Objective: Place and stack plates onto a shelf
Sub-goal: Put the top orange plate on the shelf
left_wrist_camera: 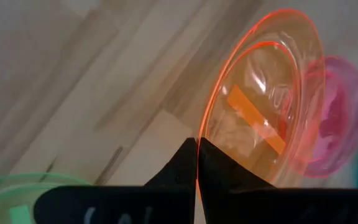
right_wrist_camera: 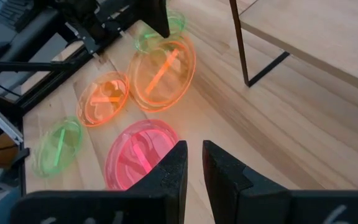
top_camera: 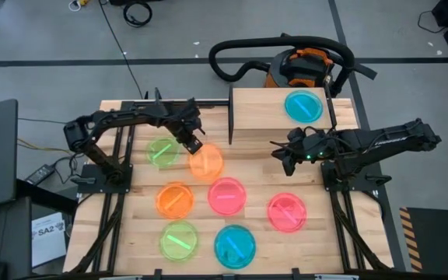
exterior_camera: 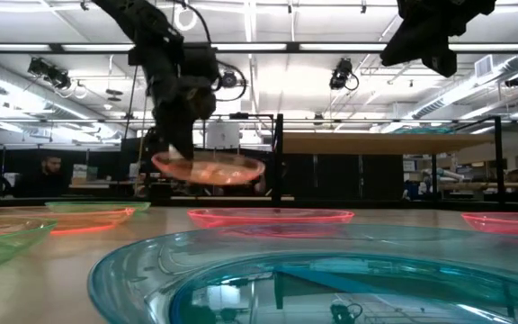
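Note:
My left gripper point(top_camera: 194, 145) is shut on an orange plate point(top_camera: 206, 162), which hangs above the table left of the shelf point(top_camera: 263, 113). The shelf is a light-wood board on black posts, and one teal plate point(top_camera: 303, 106) rests flat on it. Flat on the tabletop lie a green plate point(top_camera: 162, 152), an orange plate point(top_camera: 175, 200), two pink plates point(top_camera: 226, 195) point(top_camera: 287, 211), another green plate point(top_camera: 179, 240) and a teal plate point(top_camera: 234, 246). My right gripper point(top_camera: 277, 155) hovers in front of the shelf, its fingers a narrow gap apart with nothing between them. My left gripper pinches the orange plate's rim point(left_wrist_camera: 207, 121) between its two fingers, on the plate's far-left side. The fingers slant down at it from the table's far left. The plate point(exterior_camera: 209, 168) is lifted clear of the table, close to level, its hollow side up.
A black shelf post point(top_camera: 231, 117) stands just right of the held plate. An orange and black vacuum cleaner point(top_camera: 302, 66) with its hose sits behind the table. The near teal plate point(exterior_camera: 331, 279) fills the front of the low view.

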